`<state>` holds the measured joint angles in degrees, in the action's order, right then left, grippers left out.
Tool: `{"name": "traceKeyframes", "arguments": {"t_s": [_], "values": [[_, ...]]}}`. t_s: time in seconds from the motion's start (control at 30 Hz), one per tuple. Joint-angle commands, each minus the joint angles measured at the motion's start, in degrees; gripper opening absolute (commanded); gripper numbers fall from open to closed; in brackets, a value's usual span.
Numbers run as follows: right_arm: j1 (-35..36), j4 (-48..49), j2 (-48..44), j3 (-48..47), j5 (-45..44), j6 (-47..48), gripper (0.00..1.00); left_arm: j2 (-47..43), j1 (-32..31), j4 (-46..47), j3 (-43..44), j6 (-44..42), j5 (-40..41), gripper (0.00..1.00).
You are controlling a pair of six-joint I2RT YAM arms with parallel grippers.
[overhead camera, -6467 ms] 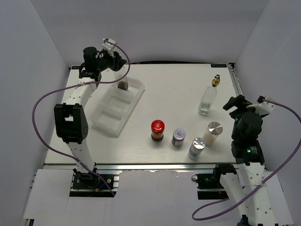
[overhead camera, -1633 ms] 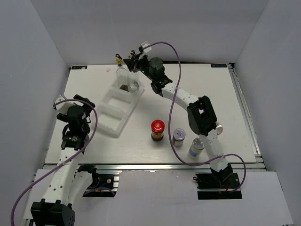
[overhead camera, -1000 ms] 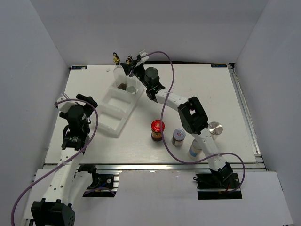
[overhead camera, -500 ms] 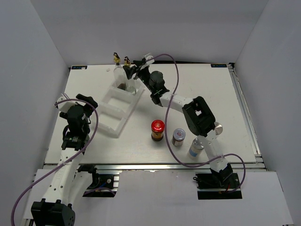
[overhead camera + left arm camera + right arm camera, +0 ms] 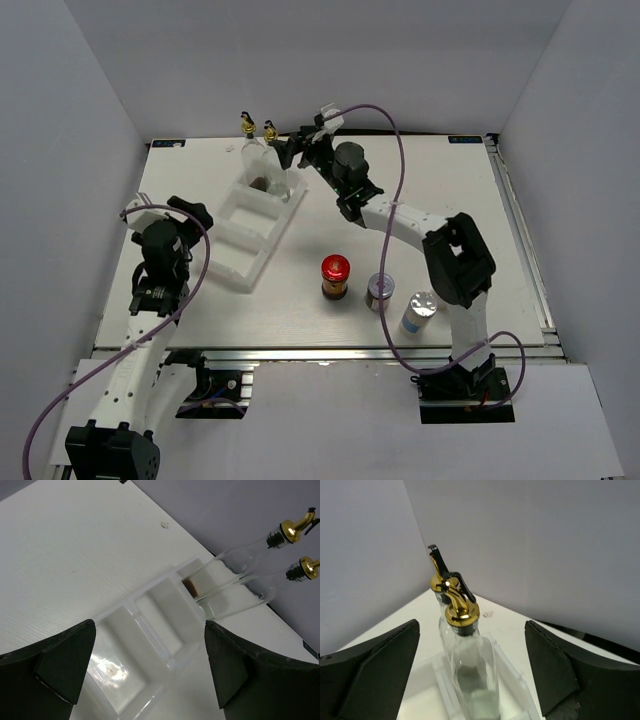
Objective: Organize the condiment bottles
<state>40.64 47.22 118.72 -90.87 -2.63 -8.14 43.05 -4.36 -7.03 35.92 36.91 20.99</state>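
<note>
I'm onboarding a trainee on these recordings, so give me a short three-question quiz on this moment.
1. True or false: both glass bottles stand in the far compartment of the white tray.
2. The right hand is: A) shut on a bottle; B) open, gripping nothing; C) holding a jar.
3. Which container stands nearest the red-capped jar?

Key: 1 true; 2 B; 3 the small silver-lidded jar.

Left gripper (image 5: 150, 655) and right gripper (image 5: 472, 665) agape
</note>
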Motion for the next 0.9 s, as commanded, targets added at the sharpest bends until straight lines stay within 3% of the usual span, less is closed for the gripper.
{"name": "traceKeyframes", "arguments": {"t_s": [0.0,0.1,0.23,0.33,0.37,0.47,0.57,0.63,0.7,0.87], "values": [[0.14,-9.11,-8.31,3.05,-1.58,2.25,0.89,0.54,-0.03,-0.18,2.22,0.10,-6.30,0.98],[0.05,-17.92,-17.00,10.58,-3.95,2.78,0.89,0.46,-1.26,0.78,1.17,0.71,-10.88,0.98],[-0.13,-26.98,-30.52,20.89,-15.26,1.90,0.89,0.54,-5.82,2.37,-1.29,2.03,-14.04,0.98],[-1.79,-38.58,-36.69,25.37,-17.67,-1.95,0.89,2.65,-15.38,0.70,-1.29,0.89,-9.94,0.98],[-3.71,-41.91,-37.84,25.91,-17.67,-4.31,0.89,3.53,-21.33,-0.17,-0.94,0.10,-6.79,0.98],[-10.02,-53.44,-41.54,28.72,-16.53,-9.68,0.90,8.18,-31.47,-2.54,1.86,-2.96,-3.79,0.98],[-17.77,-55.57,-46.63,35.31,-13.20,-11.45,0.89,11.96,-38.95,-2.56,4.41,-7.45,-2.89,0.98],[-21.72,-54.61,-50.92,38.21,-11.35,-12.68,0.89,16.16,-42.99,-1.07,6.43,-10.78,-8.31,0.98],[-22.62,-53.21,-53.93,41.64,-11.60,-12.51,0.89,19.78,-45.99,-0.09,8.54,-12.55,-9.57,0.98],[-23.33,-52.84,-61.84,44.64,-14.68,-11.54,0.89,30.67,-52.85,-2.63,15.40,-17.92,-4.13,0.98]]}}
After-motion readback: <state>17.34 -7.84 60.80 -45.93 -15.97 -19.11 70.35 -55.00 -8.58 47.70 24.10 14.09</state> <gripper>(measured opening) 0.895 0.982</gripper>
